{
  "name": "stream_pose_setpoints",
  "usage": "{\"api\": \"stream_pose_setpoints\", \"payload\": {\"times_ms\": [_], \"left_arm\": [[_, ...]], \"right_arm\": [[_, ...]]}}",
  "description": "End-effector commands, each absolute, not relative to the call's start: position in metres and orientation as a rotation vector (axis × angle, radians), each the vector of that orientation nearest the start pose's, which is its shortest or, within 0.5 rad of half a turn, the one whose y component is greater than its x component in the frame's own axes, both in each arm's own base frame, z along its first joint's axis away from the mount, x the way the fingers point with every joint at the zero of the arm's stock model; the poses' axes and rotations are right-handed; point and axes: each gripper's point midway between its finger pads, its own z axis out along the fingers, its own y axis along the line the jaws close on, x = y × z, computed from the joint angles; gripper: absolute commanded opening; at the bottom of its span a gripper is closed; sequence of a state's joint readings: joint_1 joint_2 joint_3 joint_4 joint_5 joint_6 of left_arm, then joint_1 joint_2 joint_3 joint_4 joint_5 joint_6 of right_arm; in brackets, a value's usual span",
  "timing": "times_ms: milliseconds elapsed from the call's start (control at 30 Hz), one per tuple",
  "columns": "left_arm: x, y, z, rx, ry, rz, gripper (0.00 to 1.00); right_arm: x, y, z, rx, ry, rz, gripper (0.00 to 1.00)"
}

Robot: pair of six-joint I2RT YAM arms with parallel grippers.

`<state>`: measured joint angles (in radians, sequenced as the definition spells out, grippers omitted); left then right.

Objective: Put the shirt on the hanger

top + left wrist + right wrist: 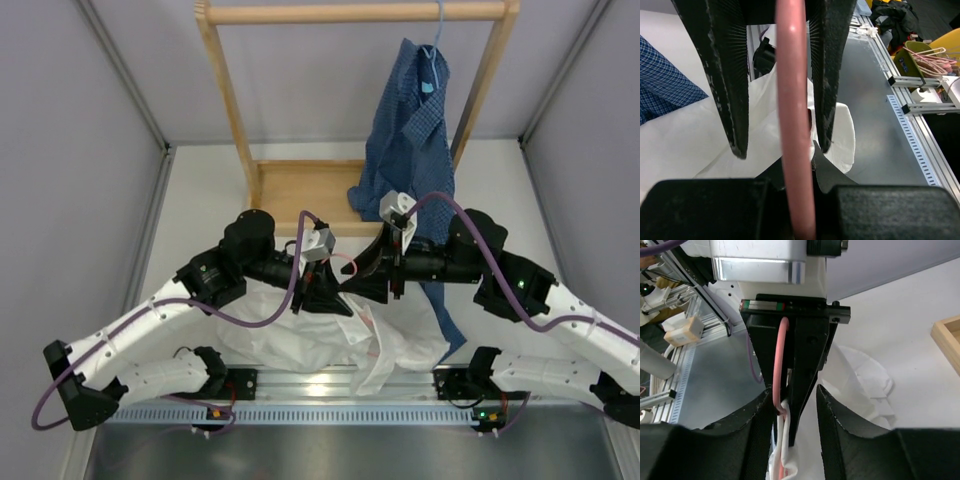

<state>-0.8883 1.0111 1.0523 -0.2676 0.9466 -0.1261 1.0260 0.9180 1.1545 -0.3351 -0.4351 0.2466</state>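
The white shirt (320, 345) lies crumpled on the table between the arms, and it also shows in the left wrist view (690, 145) and the right wrist view (860, 375). My left gripper (330, 295) (782, 150) is closed around the pink wire hanger (792, 100) near its hook and holds it above the cloth. In the right wrist view the hanger (780, 355) runs down to its twisted neck, where white cloth is bunched. My right gripper (362, 283) (794, 390) is open, facing the left one, with its fingers on either side of the left fingertip and the bunched cloth.
A dark blue checked shirt (415, 130) hangs on a light blue hanger from the wooden rack (350, 12) at the back, and its tail reaches down behind my right arm. The rack's wooden base (300, 190) sits just beyond the grippers. Spare pink hangers (930, 55) lie off the table.
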Motion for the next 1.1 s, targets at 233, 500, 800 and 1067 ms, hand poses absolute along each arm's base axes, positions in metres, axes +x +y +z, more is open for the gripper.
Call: {"api": "stream_pose_setpoints", "payload": {"times_ms": [233,500,800,1067], "left_arm": [[0.064,-0.315,0.349,1.406,1.265,-1.494,0.00],[0.116,-0.303,0.375,1.107,1.359,-1.189,0.98],[0.199,-0.165,0.362,0.196,1.644,-0.619,0.98],[0.169,-0.144,0.301,0.046,1.663,-0.789,0.98]], "right_arm": [[0.084,0.316,0.422,-0.994,1.327,1.361,0.00],[0.108,0.289,0.427,-0.793,1.359,1.227,0.00],[0.131,0.252,0.431,-0.628,1.419,1.053,0.00],[0.124,0.234,0.464,-0.668,1.393,0.996,0.00]]}}
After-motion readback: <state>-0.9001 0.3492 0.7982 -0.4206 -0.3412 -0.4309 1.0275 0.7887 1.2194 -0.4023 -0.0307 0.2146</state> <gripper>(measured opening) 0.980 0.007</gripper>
